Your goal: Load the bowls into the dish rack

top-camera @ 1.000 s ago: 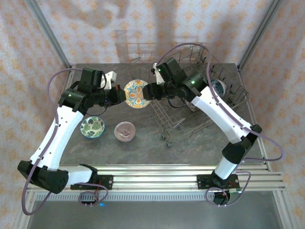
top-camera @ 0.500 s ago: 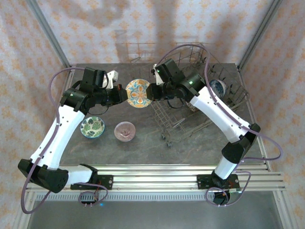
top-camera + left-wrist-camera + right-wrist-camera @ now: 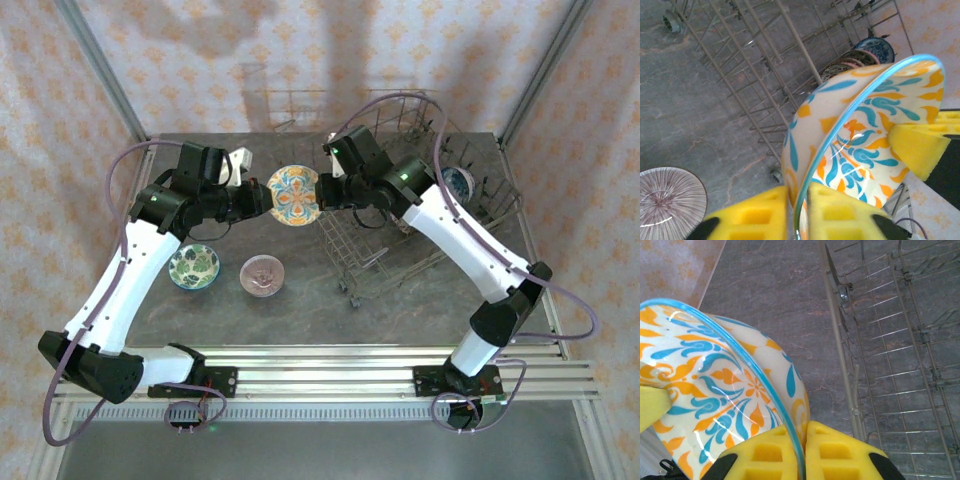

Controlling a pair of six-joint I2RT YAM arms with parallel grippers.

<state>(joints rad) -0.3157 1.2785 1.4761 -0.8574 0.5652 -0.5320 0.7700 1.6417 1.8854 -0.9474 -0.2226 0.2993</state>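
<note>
An orange-teal bowl (image 3: 292, 194) hangs on edge above the table between both arms, just left of the dish rack (image 3: 480, 215). My right gripper (image 3: 322, 190) (image 3: 805, 440) is shut on its right rim, yellow pads pressed tight against the bowl (image 3: 715, 385). My left gripper (image 3: 262, 200) (image 3: 797, 200) straddles the opposite rim of the bowl (image 3: 865, 135), its jaws slightly open with a thin gap beside the rim. A green bowl (image 3: 194, 266) and a brown-pink bowl (image 3: 262, 275) (image 3: 667, 200) rest on the table. A blue-white bowl (image 3: 458, 183) (image 3: 875, 47) stands in the rack.
The grey wire rack (image 3: 755, 65) (image 3: 890, 365) fills the right half of the dark stone table (image 3: 300, 310); its left edge lies close to the held bowl. Patterned walls with metal posts enclose the back and sides.
The right gripper has closed on the orange-teal bowl's rim. The left jaws, shut on the bowl before, have loosened a little. The bowl has drifted slightly right, toward the rack.
</note>
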